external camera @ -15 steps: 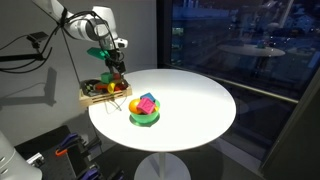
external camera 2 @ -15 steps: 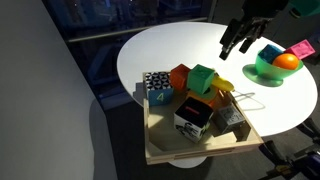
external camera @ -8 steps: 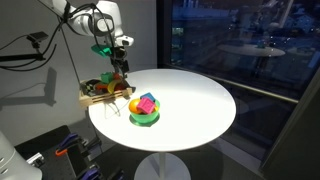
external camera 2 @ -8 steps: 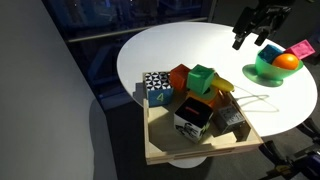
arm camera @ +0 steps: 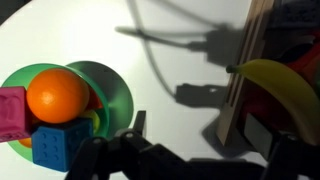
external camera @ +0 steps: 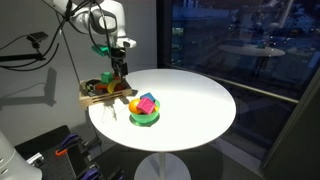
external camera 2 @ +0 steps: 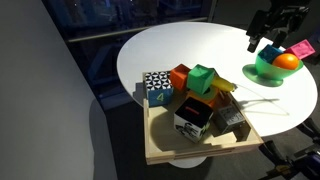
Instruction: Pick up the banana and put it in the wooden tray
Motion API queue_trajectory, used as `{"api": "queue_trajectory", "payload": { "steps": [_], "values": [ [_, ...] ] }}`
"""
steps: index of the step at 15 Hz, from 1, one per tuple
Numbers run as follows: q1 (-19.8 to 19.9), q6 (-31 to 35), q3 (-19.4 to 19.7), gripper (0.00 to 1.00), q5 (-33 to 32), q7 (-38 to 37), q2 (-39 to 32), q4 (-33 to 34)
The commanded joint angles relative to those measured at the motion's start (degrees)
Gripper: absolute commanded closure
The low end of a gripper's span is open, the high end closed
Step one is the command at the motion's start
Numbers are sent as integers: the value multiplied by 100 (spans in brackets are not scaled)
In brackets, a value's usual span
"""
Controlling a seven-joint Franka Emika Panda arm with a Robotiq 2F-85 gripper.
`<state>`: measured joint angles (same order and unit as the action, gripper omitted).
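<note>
Banana [arm camera: 282,84] lies inside the wooden tray [arm camera: 238,100], ahead of the jaws and off to one side, propped on blocks [external camera 2: 200,78] crowding the floor. Gripper [arm camera: 190,165] hangs with jaws spread and empty, clear of the tray and green bowl [arm camera: 112,92]; placement appears complete.

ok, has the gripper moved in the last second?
Yes. In an exterior view the gripper has risen and shifted right, away from the wooden tray toward the green bowl.
</note>
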<state>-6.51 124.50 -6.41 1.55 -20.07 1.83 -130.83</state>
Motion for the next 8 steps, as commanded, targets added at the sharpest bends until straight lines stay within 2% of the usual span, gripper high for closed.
{"api": "queue_trajectory", "payload": {
  "steps": [1, 4, 8],
  "values": [
    [73, -557, 42, 0, -47, -53, 219, 10],
    [129, -837, 69, 0, -83, -58, 351, 6],
    [191, -843, 92, 0, -114, -120, 596, -85]
  ]
}}
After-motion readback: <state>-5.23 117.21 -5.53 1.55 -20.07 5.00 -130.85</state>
